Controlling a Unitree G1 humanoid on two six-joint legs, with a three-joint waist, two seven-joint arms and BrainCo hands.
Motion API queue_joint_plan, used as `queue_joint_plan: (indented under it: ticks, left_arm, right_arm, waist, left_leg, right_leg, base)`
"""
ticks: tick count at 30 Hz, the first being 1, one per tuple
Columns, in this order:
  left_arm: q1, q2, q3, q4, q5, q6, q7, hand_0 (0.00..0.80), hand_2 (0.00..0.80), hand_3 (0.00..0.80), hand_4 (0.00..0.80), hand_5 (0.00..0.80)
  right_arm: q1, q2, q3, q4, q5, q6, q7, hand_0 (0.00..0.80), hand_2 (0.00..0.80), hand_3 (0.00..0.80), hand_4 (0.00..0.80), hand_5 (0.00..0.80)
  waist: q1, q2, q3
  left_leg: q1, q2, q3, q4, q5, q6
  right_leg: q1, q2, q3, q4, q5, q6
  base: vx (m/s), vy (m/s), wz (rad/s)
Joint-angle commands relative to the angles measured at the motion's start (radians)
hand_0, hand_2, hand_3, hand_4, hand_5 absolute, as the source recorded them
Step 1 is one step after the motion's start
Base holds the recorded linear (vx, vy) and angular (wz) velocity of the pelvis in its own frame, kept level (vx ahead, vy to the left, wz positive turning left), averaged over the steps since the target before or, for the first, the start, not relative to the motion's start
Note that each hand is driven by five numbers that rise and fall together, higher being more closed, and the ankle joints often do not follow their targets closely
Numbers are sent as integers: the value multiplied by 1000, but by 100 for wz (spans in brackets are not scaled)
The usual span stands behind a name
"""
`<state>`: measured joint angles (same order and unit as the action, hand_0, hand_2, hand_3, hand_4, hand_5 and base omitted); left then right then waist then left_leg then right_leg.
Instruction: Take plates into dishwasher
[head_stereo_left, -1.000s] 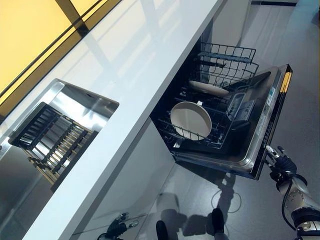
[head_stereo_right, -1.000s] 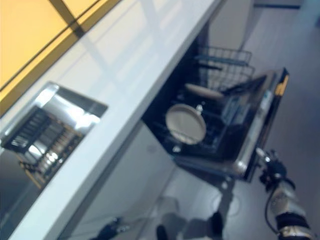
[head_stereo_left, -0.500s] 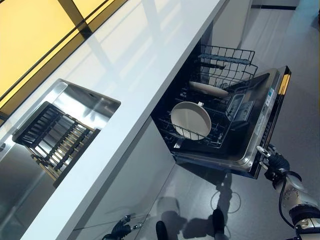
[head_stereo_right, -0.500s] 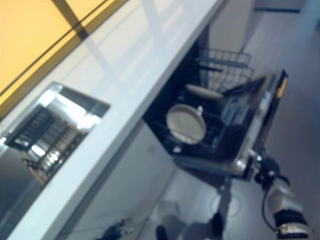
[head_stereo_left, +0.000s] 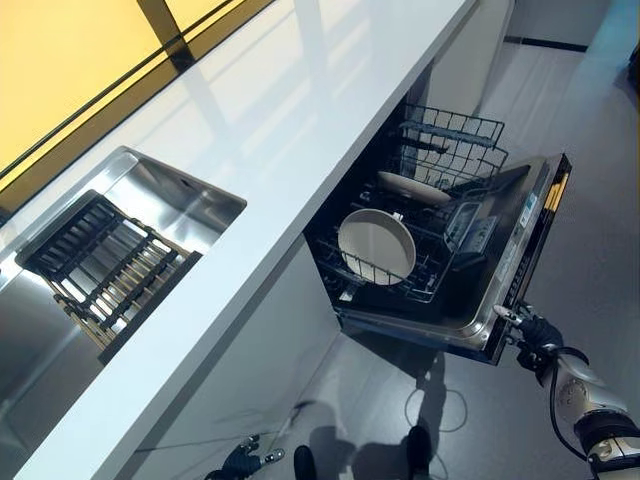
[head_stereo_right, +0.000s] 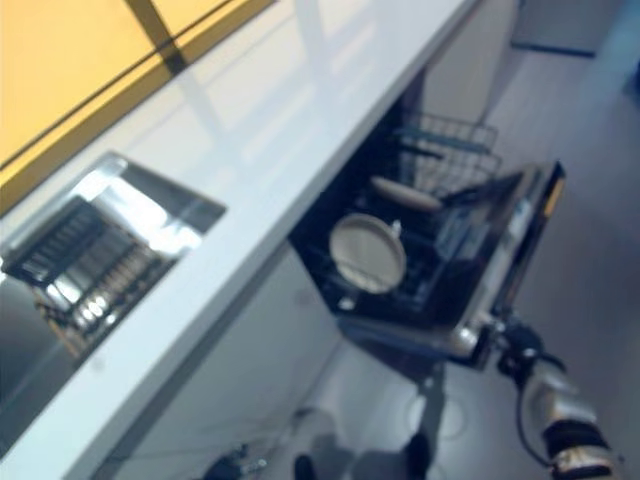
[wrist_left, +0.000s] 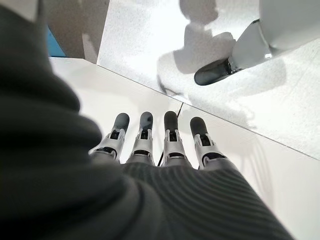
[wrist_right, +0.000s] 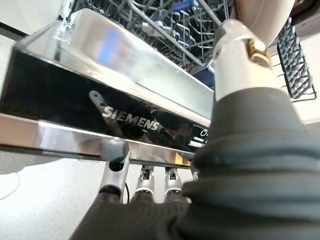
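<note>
While the robot looked down along the long white bench (head_stereo_left: 270, 150), a steel sink (head_stereo_left: 190, 195) lay sunk into its left part, with a dark slatted rack (head_stereo_left: 105, 265) set across the basin. Low at the left, the left hand (head_stereo_left: 240, 462) hung near the grey floor (head_stereo_left: 600, 230) beside the white cabinet front (head_stereo_left: 260, 370); in its own wrist view the fingers (wrist_left: 170, 132) lay straight, side by side, with nothing in them.

Farther right, the dishwasher (head_stereo_left: 440, 250) stood open beneath the bench. Its door (head_stereo_left: 500, 270) was let down towards the floor and the lower basket (head_stereo_left: 400, 290) was drawn out over it. A round pale plate (head_stereo_left: 376, 246) stood on edge in that basket, leaning among the wires. Just behind it a second plate (head_stereo_left: 415, 187) stood steeply on edge, and past that was the far side of the same basket (head_stereo_left: 455, 135).

At the far right, the right hand (head_stereo_left: 535, 330) was up against the outer edge of the door. In its wrist view the fingers (wrist_right: 145, 180) reached up straight against the underside of the door's dark front panel, touching its steel rim, and gripped nothing.
</note>
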<state>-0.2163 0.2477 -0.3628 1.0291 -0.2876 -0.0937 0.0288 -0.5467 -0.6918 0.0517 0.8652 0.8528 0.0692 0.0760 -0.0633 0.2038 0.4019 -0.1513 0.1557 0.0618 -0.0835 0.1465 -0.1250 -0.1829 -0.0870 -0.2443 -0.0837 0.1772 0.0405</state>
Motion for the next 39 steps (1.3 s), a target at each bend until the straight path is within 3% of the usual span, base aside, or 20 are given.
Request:
queue_joint_plan:
  ticks: [1,11,30,39]
  left_arm:
    - [-64,90,-18,-3,25,0,-3,0,0,0,0,0]
    - [-47,85,-16,8,36,-4,-4,0,0,0,0,0]
    - [-8,74,0,32,51,0,-32,0,0,0,0,0]
    - [37,89,22,54,82,1,-60,0,0,0,0,0]
  right_arm:
    - [-135,259,174,-252,-13,29,159,0,0,0,0,0]
    - [-130,265,172,-308,4,11,167,0,0,0,0,0]
    - [-163,269,200,-458,-11,62,199,0,0,0,0,0]
    - [-146,245,270,-518,-180,44,288,0,0,0,0,0]
  waist:
    - [117,-112,-29]
    - [124,-121,-44]
    - [162,-139,-98]
    - [204,-168,-135]
  left_leg:
    - [-56,-55,10,-4,27,47]
    - [-44,-54,3,-4,21,47]
    - [1,-59,-32,-4,11,48]
    - [15,-65,-68,-4,12,52]
  right_leg:
    - [-17,-73,-29,182,-138,16]
    - [9,-72,-35,164,-137,17]
    - [88,-81,-64,145,-152,13]
    - [133,-74,-97,146,-168,11]
  base:
    - [21,0,7]
    - [2,0,0]
    - [31,13,7]
    - [95,12,28]
